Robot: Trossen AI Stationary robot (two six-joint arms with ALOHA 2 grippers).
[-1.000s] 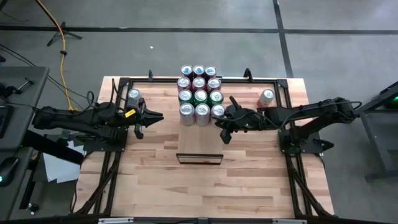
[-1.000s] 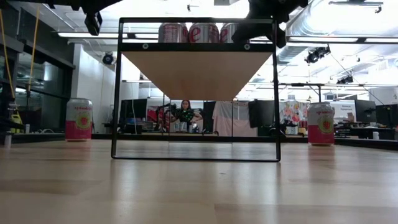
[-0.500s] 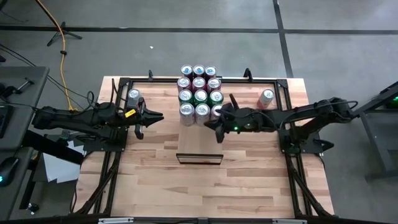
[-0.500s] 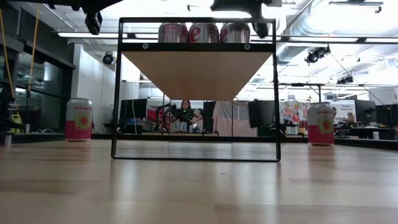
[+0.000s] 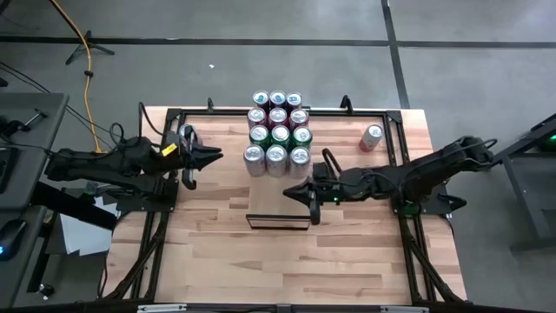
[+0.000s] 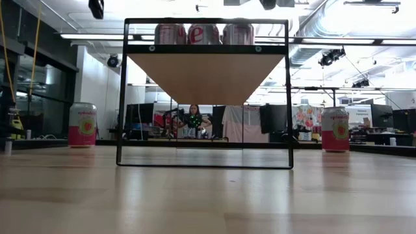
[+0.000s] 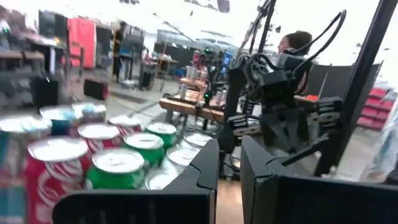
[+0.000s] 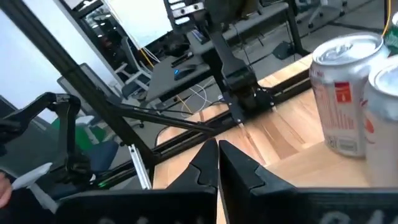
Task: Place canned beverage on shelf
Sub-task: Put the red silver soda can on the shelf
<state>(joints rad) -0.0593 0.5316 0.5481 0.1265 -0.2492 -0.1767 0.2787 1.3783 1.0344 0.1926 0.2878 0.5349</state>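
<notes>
Right gripper (image 5: 300,189) has backed off the cans (image 5: 276,132)

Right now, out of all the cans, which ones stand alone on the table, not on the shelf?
Two: one can near the table's far right corner, and another can by the left gripper. The remaining twelve are packed together on the shelf.

Red, green and silver cans (image 5: 277,130), pale wood shelf (image 5: 278,196) with dark frame, pink lone can (image 5: 372,137)
</notes>
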